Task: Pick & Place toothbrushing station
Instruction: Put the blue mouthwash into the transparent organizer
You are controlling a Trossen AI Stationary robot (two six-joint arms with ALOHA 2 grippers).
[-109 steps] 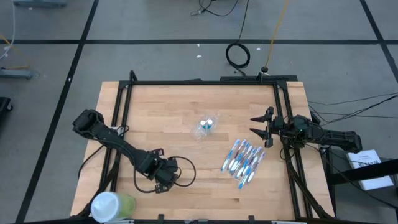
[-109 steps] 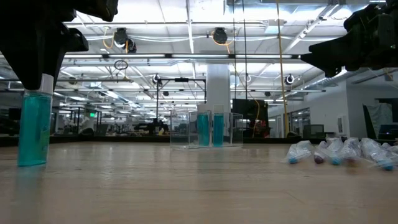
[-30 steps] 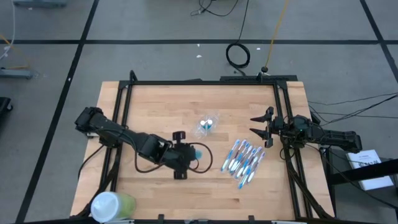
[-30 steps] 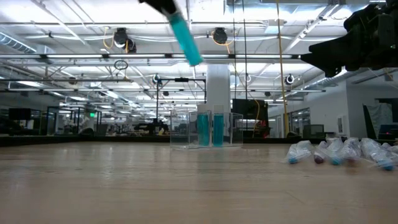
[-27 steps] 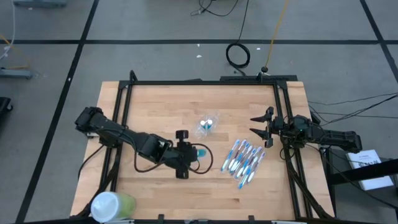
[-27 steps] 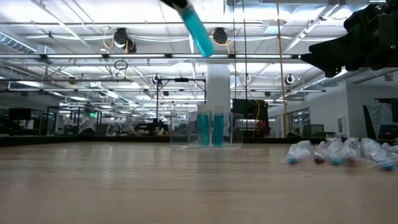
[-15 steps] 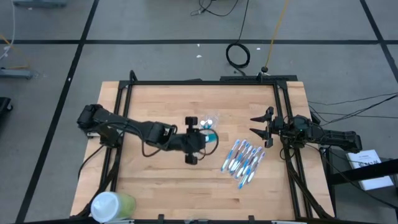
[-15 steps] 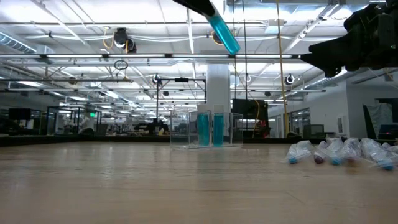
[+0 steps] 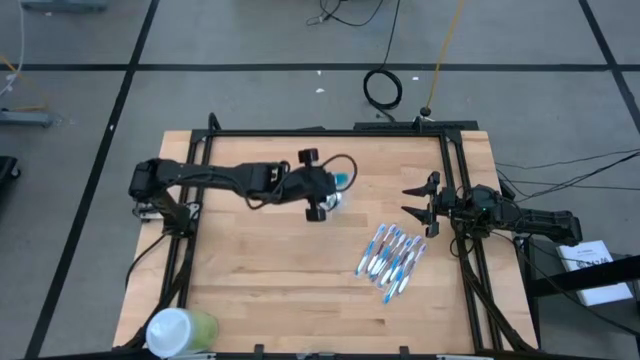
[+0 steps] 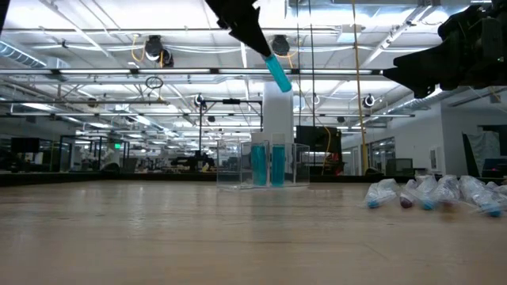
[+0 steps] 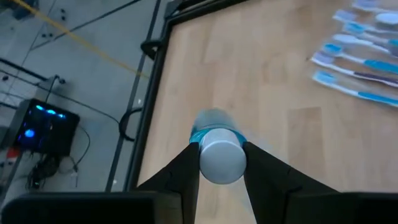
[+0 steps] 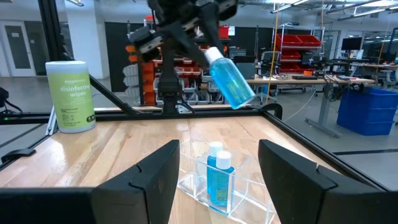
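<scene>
In the low view, the toothbrushes (image 10: 444, 194) lie at the right on the table (image 10: 198, 237). Farther, at the centre, the clear cup (image 10: 265, 165) holds two teal tubes (image 10: 268, 165). Above it, the left gripper (image 10: 255, 36) grasps a tilted tube (image 10: 278, 73). At the upper right, the right gripper (image 10: 404, 71) waits with fingers apart.

From overhead, I can't see the clear cup (image 9: 336, 197) properly; my left gripper (image 9: 322, 189) covers most of it. The toothbrushes (image 10: 432, 192) blur together at table level.
</scene>
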